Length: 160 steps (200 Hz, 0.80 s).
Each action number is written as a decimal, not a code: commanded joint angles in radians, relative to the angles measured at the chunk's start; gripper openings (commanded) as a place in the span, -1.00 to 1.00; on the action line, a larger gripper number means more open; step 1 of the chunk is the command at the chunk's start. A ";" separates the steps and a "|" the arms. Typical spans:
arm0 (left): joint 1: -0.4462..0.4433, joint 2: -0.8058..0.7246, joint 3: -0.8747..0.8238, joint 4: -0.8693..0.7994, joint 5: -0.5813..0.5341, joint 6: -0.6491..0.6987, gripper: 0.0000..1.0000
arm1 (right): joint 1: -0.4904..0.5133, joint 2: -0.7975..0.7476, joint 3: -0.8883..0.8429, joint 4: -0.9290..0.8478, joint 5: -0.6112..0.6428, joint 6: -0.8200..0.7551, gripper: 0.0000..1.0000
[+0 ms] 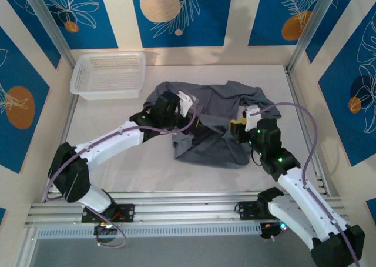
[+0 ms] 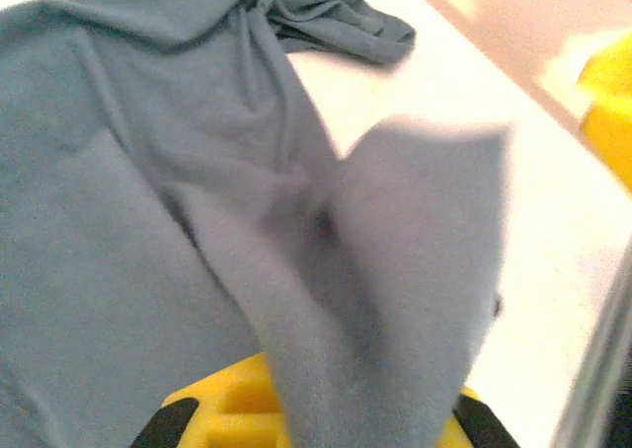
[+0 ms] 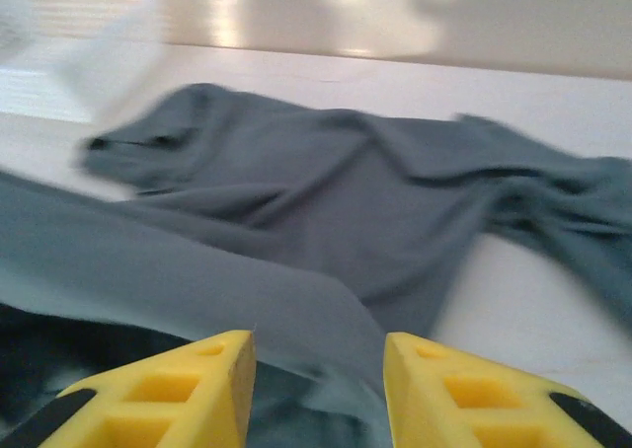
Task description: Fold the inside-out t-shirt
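White table (image 1: 129,167): the inside-out t-shirt (image 1: 226,99) lies bunched right of the basket (image 1: 106,92). Left gripper (image 1: 185,104) clenches a fold, lifted above the table. Right gripper (image 3: 318,364), farther from the basket, stands released.

The inside-out t-shirt (image 1: 217,123) is soft, matt slate-grey cloth, faintly fuzzy. Under it the table (image 1: 141,170) is smooth, matt white. Behind and left of the shirt, the basket (image 1: 106,93) is white perforated plastic with a slight sheen. Over the shirt, the right gripper (image 3: 317,337) has fingers (image 3: 188,379) of matt yellow moulded plastic.
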 commanded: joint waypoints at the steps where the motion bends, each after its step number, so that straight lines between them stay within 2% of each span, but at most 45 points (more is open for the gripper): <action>1: -0.005 -0.001 0.046 -0.013 0.096 -0.116 -1.00 | 0.150 -0.044 0.007 0.046 -0.137 0.189 -0.25; 16: -0.005 0.002 0.064 -0.008 0.104 -0.157 -1.00 | 0.278 -0.019 -0.042 0.136 -0.109 0.229 -0.45; 29: -0.005 0.007 0.089 -0.008 0.127 -0.175 -1.00 | 0.392 0.035 -0.086 0.217 0.031 0.240 -0.71; 40: -0.005 0.009 0.114 -0.015 0.139 -0.184 -1.00 | 0.450 0.097 -0.104 0.270 0.154 0.220 -0.99; 57: -0.005 0.014 0.149 -0.036 0.132 -0.196 -1.00 | 0.463 0.200 -0.118 0.360 0.271 0.125 -1.00; 71: -0.005 0.030 0.196 -0.072 0.138 -0.215 -1.00 | 0.461 0.295 -0.132 0.498 0.338 -0.067 -1.00; 94: -0.007 0.060 0.270 -0.088 0.191 -0.262 -1.00 | 0.408 0.494 -0.128 0.779 0.411 -0.418 -1.00; 112: -0.011 0.079 0.324 -0.084 0.225 -0.308 -1.00 | 0.316 0.628 -0.068 0.904 0.424 -0.631 -1.00; 126: -0.017 0.098 0.369 -0.082 0.235 -0.348 -1.00 | 0.242 0.721 -0.041 1.079 0.439 -0.809 -1.00; 146: -0.025 0.143 0.472 -0.097 0.223 -0.447 -1.00 | 0.138 0.851 0.001 1.349 0.477 -0.996 -1.00; 160: -0.031 0.194 0.575 -0.126 0.212 -0.511 -1.00 | 0.096 0.909 0.026 1.453 0.477 -1.070 -1.00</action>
